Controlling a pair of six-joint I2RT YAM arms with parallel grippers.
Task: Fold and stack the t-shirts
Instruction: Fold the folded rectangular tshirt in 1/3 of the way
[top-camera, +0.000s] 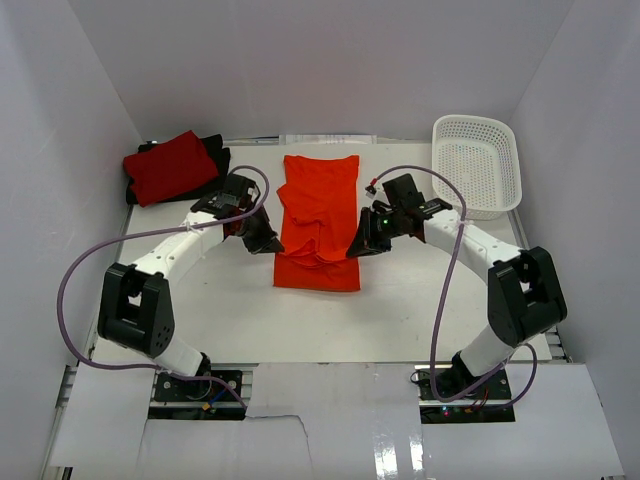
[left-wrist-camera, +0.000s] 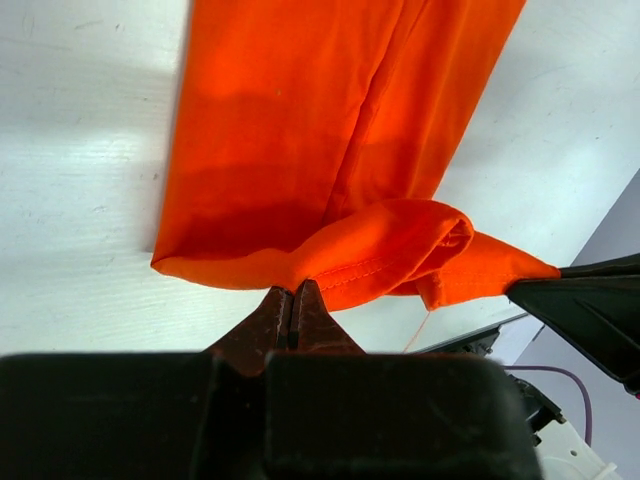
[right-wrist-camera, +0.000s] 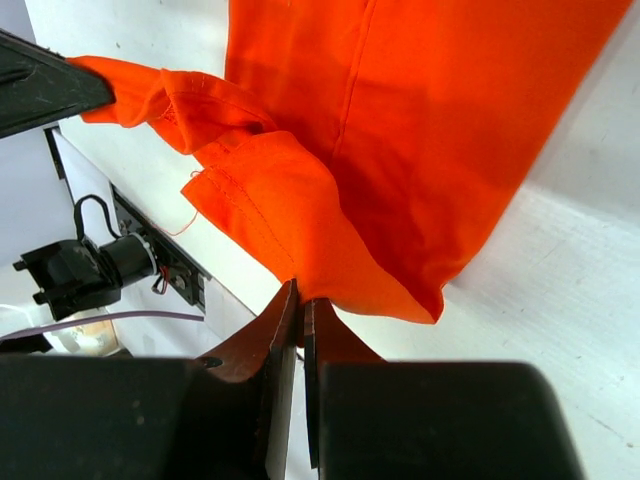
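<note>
The bright orange t-shirt (top-camera: 318, 220) lies as a long strip in the middle of the table, its near end doubled over. My left gripper (top-camera: 268, 240) is shut on its left edge, seen up close in the left wrist view (left-wrist-camera: 293, 288) where the orange cloth (left-wrist-camera: 300, 150) hangs from the tips. My right gripper (top-camera: 357, 246) is shut on its right edge; the right wrist view (right-wrist-camera: 301, 290) shows the cloth (right-wrist-camera: 420, 130) pinched and lifted. A folded crimson t-shirt (top-camera: 168, 166) rests on the black t-shirt (top-camera: 217, 155) at the back left.
A white perforated basket (top-camera: 475, 162) stands at the back right corner. White walls close in the table on the left, back and right. Purple cables loop beside both arms.
</note>
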